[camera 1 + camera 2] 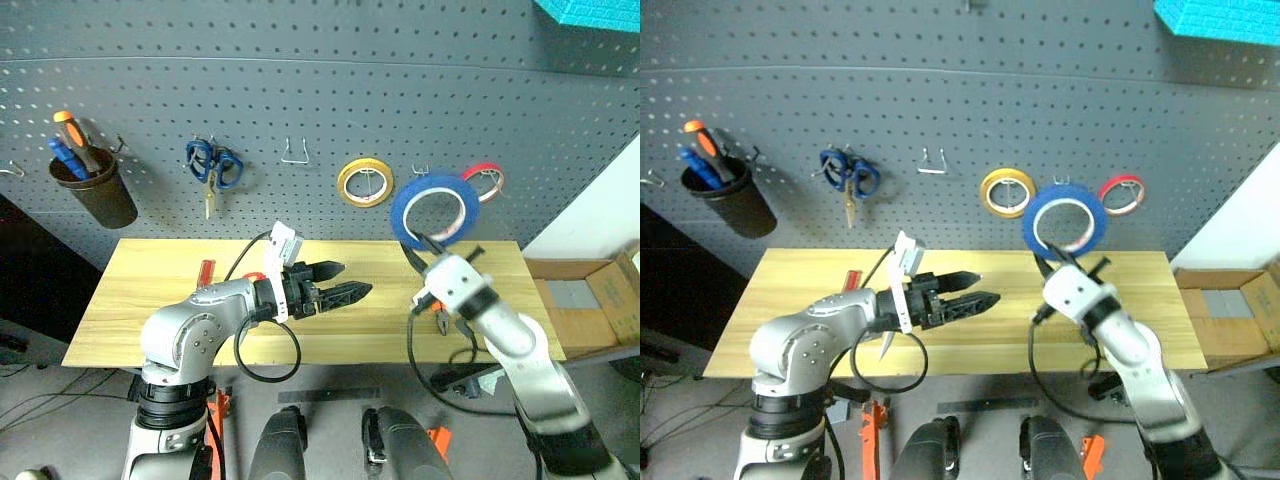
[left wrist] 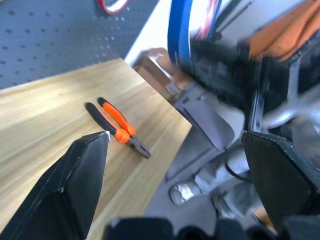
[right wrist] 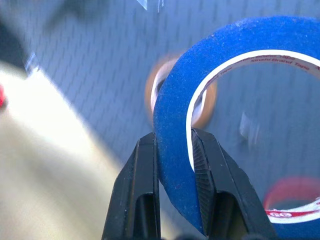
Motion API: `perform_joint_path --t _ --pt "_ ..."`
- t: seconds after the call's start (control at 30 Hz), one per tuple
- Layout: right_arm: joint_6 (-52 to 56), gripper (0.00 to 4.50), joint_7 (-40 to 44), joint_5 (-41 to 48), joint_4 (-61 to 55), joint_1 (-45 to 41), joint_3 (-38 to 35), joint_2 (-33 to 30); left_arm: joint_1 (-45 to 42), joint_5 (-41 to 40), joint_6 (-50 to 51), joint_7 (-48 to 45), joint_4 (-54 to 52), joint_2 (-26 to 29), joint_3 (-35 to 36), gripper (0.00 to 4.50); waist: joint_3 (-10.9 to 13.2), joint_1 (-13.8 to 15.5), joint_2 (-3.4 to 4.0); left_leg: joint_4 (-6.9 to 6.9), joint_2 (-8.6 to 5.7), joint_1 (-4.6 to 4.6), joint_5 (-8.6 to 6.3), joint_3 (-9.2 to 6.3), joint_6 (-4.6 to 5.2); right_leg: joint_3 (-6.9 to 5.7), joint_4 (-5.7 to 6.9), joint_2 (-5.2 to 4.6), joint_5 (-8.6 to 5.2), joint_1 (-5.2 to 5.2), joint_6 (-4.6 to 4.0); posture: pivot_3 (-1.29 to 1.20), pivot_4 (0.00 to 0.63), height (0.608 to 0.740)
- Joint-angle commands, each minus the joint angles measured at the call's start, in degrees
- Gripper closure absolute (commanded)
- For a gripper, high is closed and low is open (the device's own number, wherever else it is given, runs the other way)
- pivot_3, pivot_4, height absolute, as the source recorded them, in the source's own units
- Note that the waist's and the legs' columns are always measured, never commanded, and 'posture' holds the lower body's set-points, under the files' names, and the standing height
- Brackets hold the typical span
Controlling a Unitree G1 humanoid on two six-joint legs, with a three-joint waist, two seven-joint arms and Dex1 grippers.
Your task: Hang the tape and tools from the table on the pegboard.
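The right gripper [image 3: 175, 150] is clamped on the rim of the blue tape [image 1: 434, 208], one finger against the outer face and one inside against the white core. The tape is held up off the table [image 1: 150, 290], in front of the pegboard [image 1: 320, 100], its flat open face turned toward the camera and the board, its hole axis running near to far. It sits between the yellow ring [image 1: 365, 182] on its left and the red ring [image 1: 483, 181] on its right, both on hooks, and overlaps the red ring's lower left edge in the head views. Whether it touches a hook cannot be told.

The left gripper [image 1: 335, 282] hangs over the middle of the table with its fingers spread wide and nothing between them, pointing to the right.

The pliers [image 2: 118, 126] lie flat on the table near its right end, just behind the right arm in the head views. In the left wrist view their long axis runs slantwise, the orange-and-black handles toward the far side and the steel nose toward the near right edge.

A red piece [image 1: 206, 270] of the scissors shows on the left part of the table, behind the left arm; which way they point cannot be told.

Further left on the pegboard hang blue scissors [image 1: 212, 166], blades down, and a dark cup [image 1: 95, 190] with screwdrivers [image 1: 72, 145]. An empty hook [image 1: 293, 152] sits between the blue scissors and the yellow ring.
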Motion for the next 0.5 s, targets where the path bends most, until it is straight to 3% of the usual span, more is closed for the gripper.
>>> perform_joint_path --t 0.03,0.23,0.5 --pt "-4.9 4.13 1.0 2.3 8.5 -5.8 -1.4 0.4 -2.4 0.1 -3.9 1.0 0.9 -0.9 -2.2 0.0 -0.6 0.3 -0.09 0.0 0.0 -0.01 0.04 0.02 0.05 0.02 0.0 -0.02 0.03 0.02 -0.03 -0.01 0.104 0.74" --pt "-2.0 4.13 10.6 14.0 22.9 -11.4 -5.7 0.2 -5.5 1.2 -8.9 1.6 5.3 -1.1 -4.5 0.0 -1.5 1.0 -0.19 -0.04 -0.02 -0.04 0.09 0.21 0.11 0.18 0.01 0.03 0.21 0.03 0.24 0.0 0.095 0.74" --pt "-0.1 4.13 15.2 16.8 29.5 -14.9 -7.6 -1.3 -4.8 1.0 -10.7 2.1 5.5 -0.6 -6.1 0.0 -1.8 1.0 -0.07 -0.05 0.14 0.0 0.1 0.5 0.05 0.33 0.3 0.29 0.13 -0.1 0.05 0.01 0.104 0.74"
